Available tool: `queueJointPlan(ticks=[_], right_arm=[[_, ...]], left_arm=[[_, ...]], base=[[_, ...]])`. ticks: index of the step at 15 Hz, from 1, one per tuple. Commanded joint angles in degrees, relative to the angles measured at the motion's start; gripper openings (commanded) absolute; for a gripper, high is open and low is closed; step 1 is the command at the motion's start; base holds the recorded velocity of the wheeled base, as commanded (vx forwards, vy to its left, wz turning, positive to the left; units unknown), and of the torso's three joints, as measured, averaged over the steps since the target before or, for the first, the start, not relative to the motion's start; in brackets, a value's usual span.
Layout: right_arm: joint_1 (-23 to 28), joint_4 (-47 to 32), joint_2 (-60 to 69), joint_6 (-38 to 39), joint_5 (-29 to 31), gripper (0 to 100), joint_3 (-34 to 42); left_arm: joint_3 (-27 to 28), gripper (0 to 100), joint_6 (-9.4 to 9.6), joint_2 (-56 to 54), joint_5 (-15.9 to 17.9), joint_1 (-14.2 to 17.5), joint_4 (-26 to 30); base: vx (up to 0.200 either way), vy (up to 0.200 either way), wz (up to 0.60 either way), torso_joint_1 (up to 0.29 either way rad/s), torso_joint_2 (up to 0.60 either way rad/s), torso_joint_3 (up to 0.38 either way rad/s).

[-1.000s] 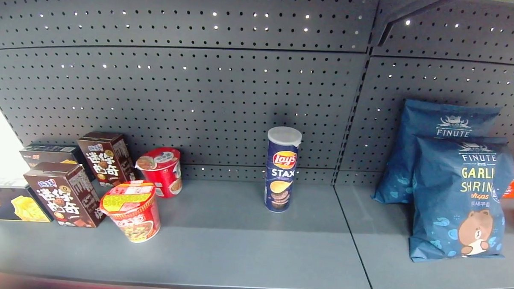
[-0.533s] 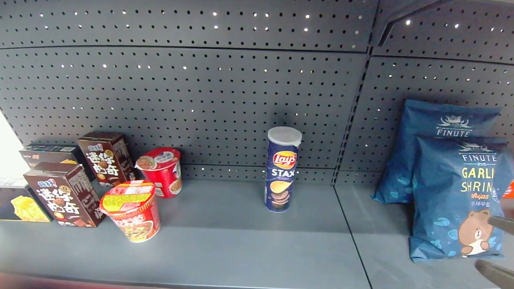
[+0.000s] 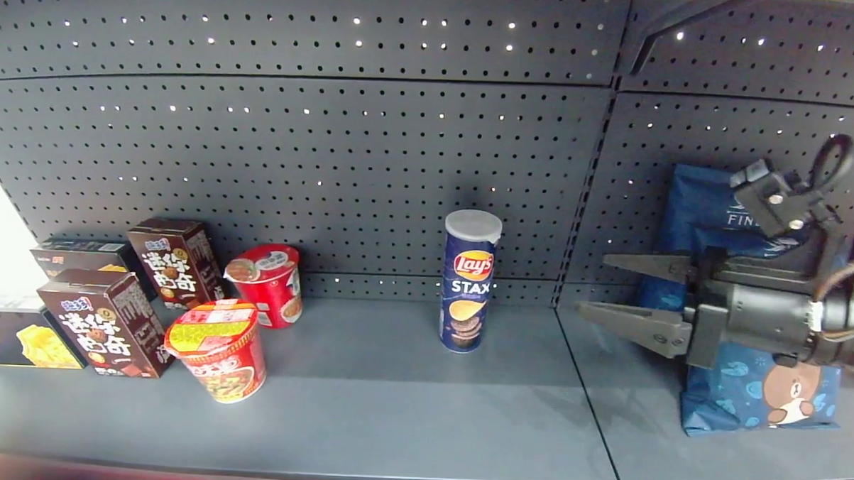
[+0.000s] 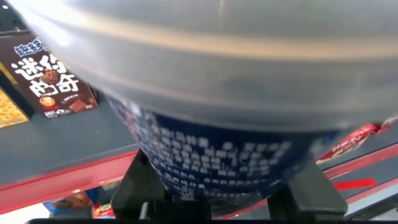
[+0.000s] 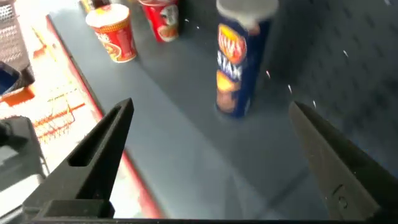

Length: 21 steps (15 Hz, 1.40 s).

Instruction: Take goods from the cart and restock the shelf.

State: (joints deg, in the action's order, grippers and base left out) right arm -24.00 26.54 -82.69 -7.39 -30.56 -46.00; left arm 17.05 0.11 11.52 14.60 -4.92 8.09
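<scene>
The left gripper (image 4: 224,190) has a blue can clamped between its 2 black fingers (image 4: 140,190). This held can (image 4: 217,149) sits right up against the wrist camera, its pale lid nearest the lens. Behind it I can make out the shelf's red front edge and a brown box (image 4: 50,78).

On the shelf (image 3: 393,409) a second blue can of the same kind stands upright. This standing can (image 3: 470,280) is close to the pegboard back (image 3: 330,158), near the seam between the 2 shelf sections, with bare shelf on both sides of it.

The right gripper (image 3: 594,285) hangs just above the right section. Its fingers are spread wide with nothing between them and point sideways at the standing can, near it but not touching. From the right wrist, the same can (image 5: 239,62) shows between the 2 open fingers.

Behind that arm 2 blue chip bags (image 3: 748,404) lean against the back, 1 in front of the other.

At the left end stand 2 red noodle cups (image 3: 217,350), 1 behind the other. Past them are 2 brown boxes (image 3: 108,321) and 2 dark boxes (image 3: 18,339).
</scene>
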Motion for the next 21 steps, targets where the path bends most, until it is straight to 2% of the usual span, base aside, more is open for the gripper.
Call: queueJointPlan(ticks=[1,4,6,7,16,21], right_arm=[[3.0,3.3,-14.1,-3.8,-6.2,100,-7.6],[2.6,6.1,-20.7,-3.8,-10.0,100,-10.5],[2.6,6.1,-20.7,-3.8,-10.0,100,-10.5],[2.2,6.9,-25.7,-3.8,-10.7,100,-14.0],[-0.5,7.7,-38.9,-3.6,-12.8,100,-25.9],[-0.8,7.8,-43.4,-3.5,-12.9,100,-30.1]], left_arm=[[0.2,0,-0.02,0.5,0.0,-0.6,0.0],[0.4,0,-0.02,0.7,0.0,-1.5,0.0],[0.4,0,-0.02,0.7,0.0,-1.5,0.0],[0.3,0,-0.02,0.9,-0.1,-1.6,0.0],[-0.2,0,-0.11,0.8,-0.3,-1.4,0.1],[-0.6,0,-0.11,0.3,-0.4,-1.3,0.2]], base=[[0.000,0.000,0.00,0.000,0.00,0.000],[0.000,0.000,0.00,0.000,0.00,0.000],[0.000,0.000,0.00,0.000,0.00,0.000],[0.000,0.000,0.00,0.000,0.00,0.000],[0.000,0.000,0.00,0.000,0.00,0.000],[0.000,0.000,0.00,0.000,0.00,0.000]])
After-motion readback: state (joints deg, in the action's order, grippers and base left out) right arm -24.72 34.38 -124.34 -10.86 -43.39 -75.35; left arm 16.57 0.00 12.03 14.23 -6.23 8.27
